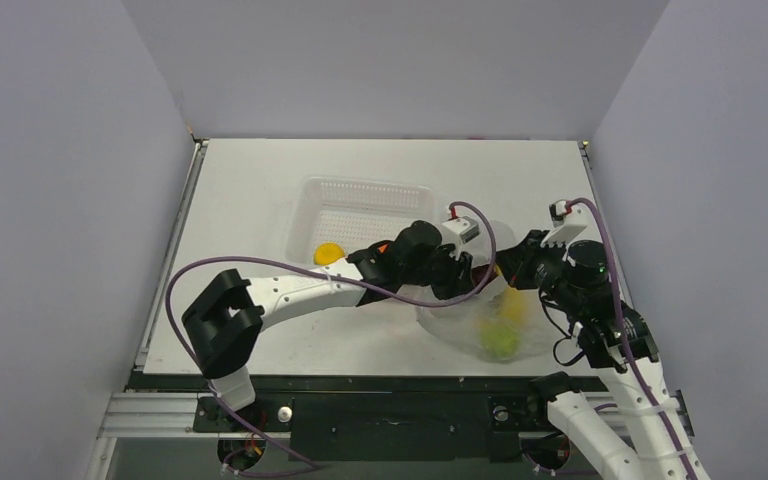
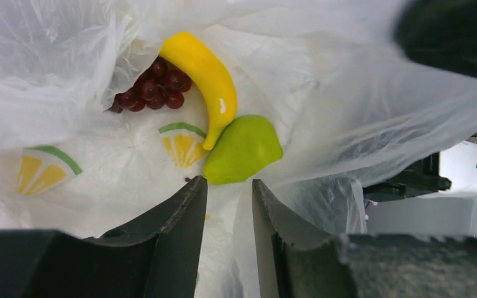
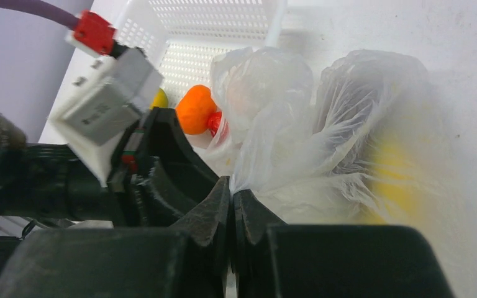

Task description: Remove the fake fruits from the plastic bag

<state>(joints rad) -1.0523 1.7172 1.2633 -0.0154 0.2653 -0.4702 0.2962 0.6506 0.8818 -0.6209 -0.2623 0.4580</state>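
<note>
The left arm (image 1: 300,292) and the right arm (image 1: 610,430) are each built of smooth white link shells joined by bulky black joint housings. A purple cable (image 3: 37,7) runs along each arm to a red connector (image 3: 93,32) on a white box-shaped module (image 3: 102,105) at the wrist. The left gripper (image 2: 228,183) and the right gripper (image 3: 231,186) have matte black, wedge-shaped fingers with finely ribbed edges.

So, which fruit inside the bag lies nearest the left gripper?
The green pear: it lies just beyond the tips of the left gripper. The banana lies behind it, and the grapes farther still, partly under a fold of the bag.
</note>
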